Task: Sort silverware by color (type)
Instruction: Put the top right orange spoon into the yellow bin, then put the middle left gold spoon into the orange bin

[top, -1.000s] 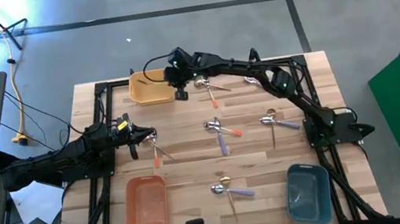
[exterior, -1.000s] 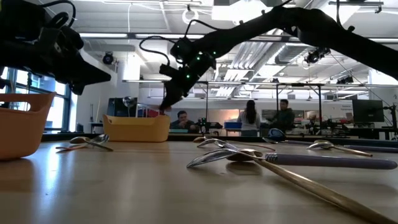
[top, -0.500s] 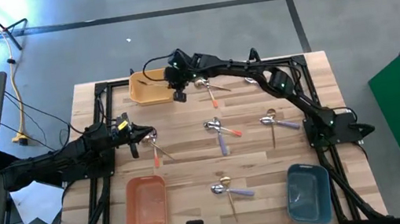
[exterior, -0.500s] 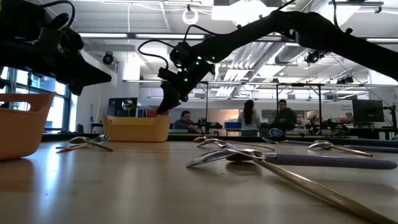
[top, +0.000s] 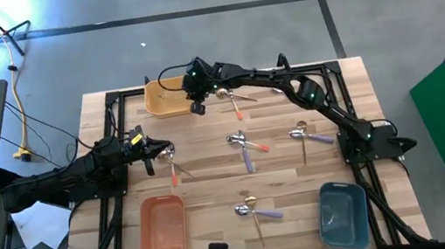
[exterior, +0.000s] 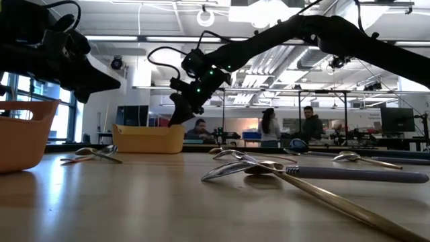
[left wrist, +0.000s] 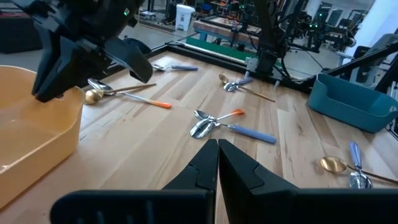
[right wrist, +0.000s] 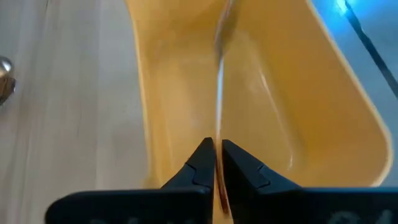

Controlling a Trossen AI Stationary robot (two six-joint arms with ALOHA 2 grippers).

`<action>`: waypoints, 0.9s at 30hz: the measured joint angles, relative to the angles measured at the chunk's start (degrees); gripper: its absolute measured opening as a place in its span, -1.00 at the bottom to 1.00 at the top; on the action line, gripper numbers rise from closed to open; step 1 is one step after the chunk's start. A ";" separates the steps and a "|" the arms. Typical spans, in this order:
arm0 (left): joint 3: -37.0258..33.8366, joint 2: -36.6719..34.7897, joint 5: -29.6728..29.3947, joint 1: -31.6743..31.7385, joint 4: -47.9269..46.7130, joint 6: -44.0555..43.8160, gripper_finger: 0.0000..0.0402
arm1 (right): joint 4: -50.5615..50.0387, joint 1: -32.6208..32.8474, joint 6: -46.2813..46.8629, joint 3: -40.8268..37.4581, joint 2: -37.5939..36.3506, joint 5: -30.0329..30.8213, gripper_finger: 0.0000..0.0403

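My right gripper (top: pixel 197 108) reaches over the yellow bin (top: pixel 162 98) at the table's far left, shut on a thin gold spoon (right wrist: pixel 219 93) that shows blurred over the bin's inside. My left gripper (top: pixel 150 158) waits shut at the table's left side, holding nothing. Next to it lies a red-handled spoon (top: pixel 174 165). Other spoons lie flat on the wood in small heaps: gold and red-handled (top: pixel 233 96), red- and blue-handled (top: pixel 248 145), gold and blue-handled (top: pixel 308 135), and gold and blue-handled again (top: pixel 254 211). My right gripper pinches the gold spoon's thin handle (right wrist: pixel 217 134) between its two fingers, which slant down from the table's right side and lie along it. The spoon sticks out ahead of the fingertips, over the yellow bin's floor (right wrist: pixel 186 81). I cannot tell whether its far end touches the bin.
An orange bin (top: pixel 163 228) stands near the front left and a teal bin (top: pixel 343 213) near the front right. Black frame rails run along the table's left and right sides. People sit and stand in the room beyond the table's far edge.
My right gripper has sunk a little over the yellow bin, shifted slightly toward the table's left edge, and rolled about its own axis, taking the gold spoon with it.
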 joint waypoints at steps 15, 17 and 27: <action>0.00 0.00 -0.02 0.02 0.01 -0.57 -0.98 | -5.19 1.22 -7.61 4.79 -1.96 6.10 -0.87; 0.00 0.01 -0.07 0.02 0.06 -0.55 -0.98 | -5.49 1.55 -8.66 3.81 -3.94 7.37 -0.97; 0.00 0.02 0.20 0.07 4.41 1.59 -0.98 | 12.86 4.63 -0.94 -20.61 -15.03 8.88 -1.00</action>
